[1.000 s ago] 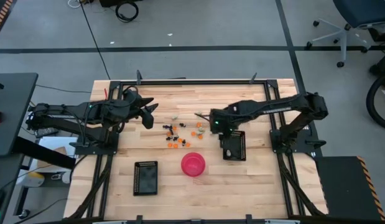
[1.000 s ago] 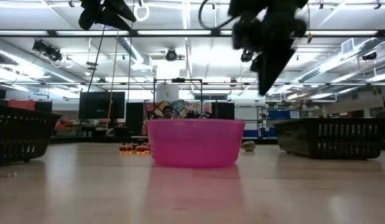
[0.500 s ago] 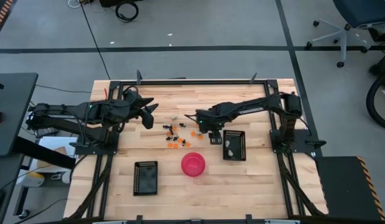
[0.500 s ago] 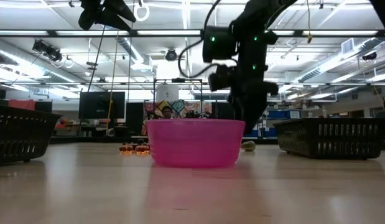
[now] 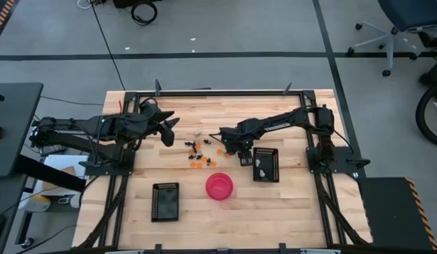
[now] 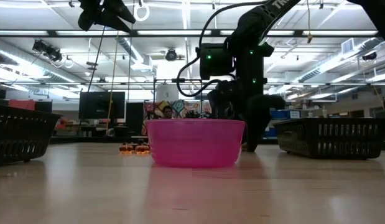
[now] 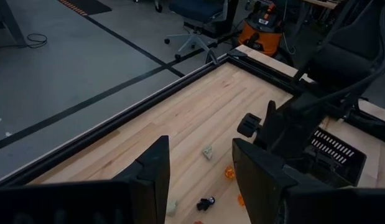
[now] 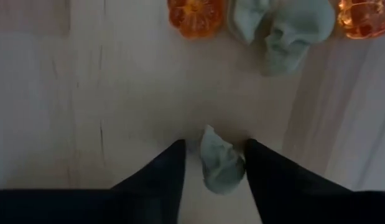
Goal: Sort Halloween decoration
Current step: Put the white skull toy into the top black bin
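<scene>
Several tiny orange, black and pale Halloween pieces lie scattered on the wooden table at its middle. My right gripper points down at the table beside them. It is open, and its fingers stand on either side of one pale skull-like piece that lies on the wood. An orange pumpkin piece and a larger pale skull lie just beyond it. My left gripper is open and empty, held above the table's far left part. My right gripper comes at the pale piece from above, one finger on each side. A gap shows beside one finger. The other finger stands right at the piece's edge; whether it touches, I cannot tell. The piece lies on the table.
A pink bowl stands near the table's front middle. One black grid tray lies just right of my right gripper, with two pale pieces in it. Another tray lies at the front left. Black frame rails border the table.
My right gripper has gone from above the right tray toward the table's left and down to the wood beside the scattered pieces. The left arm has kept still.
</scene>
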